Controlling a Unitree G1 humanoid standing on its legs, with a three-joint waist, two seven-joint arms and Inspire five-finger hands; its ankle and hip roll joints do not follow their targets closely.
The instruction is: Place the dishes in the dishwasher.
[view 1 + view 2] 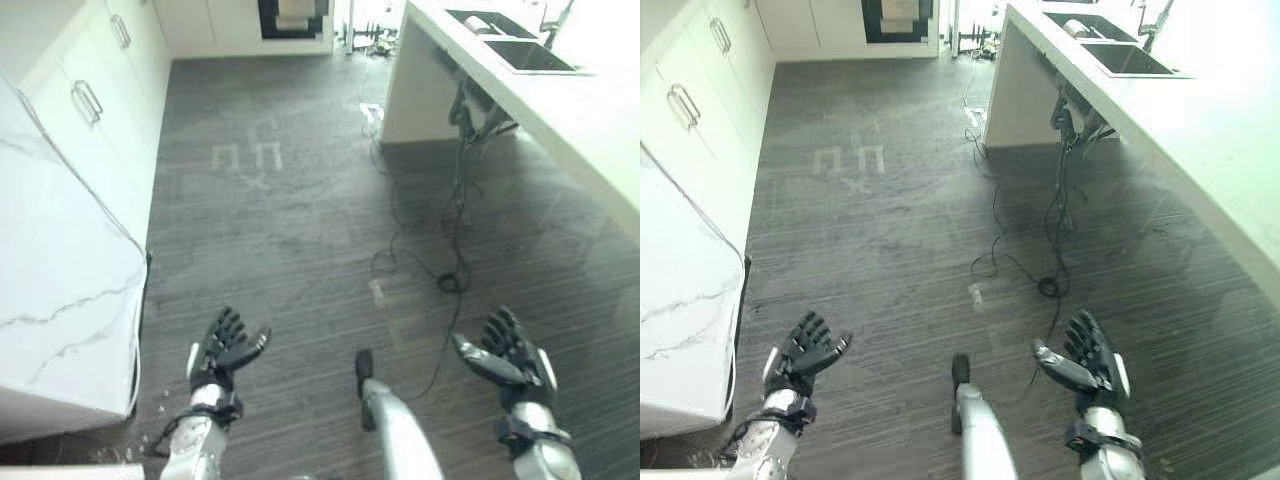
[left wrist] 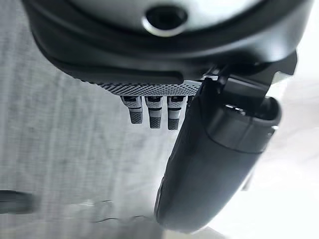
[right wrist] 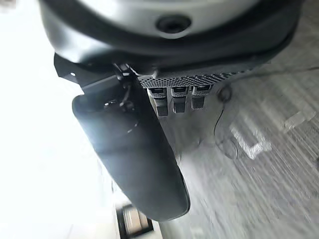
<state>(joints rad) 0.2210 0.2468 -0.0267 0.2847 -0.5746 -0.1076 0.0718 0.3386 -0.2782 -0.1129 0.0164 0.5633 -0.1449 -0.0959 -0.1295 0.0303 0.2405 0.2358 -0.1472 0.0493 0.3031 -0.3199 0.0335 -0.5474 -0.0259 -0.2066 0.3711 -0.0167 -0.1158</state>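
Observation:
My left hand (image 1: 225,347) hangs over the dark wood-grain floor at the lower left, fingers spread and straight, holding nothing. My right hand (image 1: 507,358) is at the lower right, palm turned inward, fingers also straight and empty. In the left wrist view the left hand (image 2: 214,164) shows its thumb and straight fingers (image 2: 152,112) above the floor. The right wrist view has the right hand (image 3: 134,149) the same way, with nothing in it. A double sink (image 1: 512,42) sits in the pale counter (image 1: 570,110) at the far right.
White cabinets with metal handles (image 1: 90,100) line the left side, ending in a marbled white panel (image 1: 60,290) close to my left hand. A counter runs along the right. Loose cables (image 1: 445,270) and tape marks (image 1: 248,158) lie on the floor between them.

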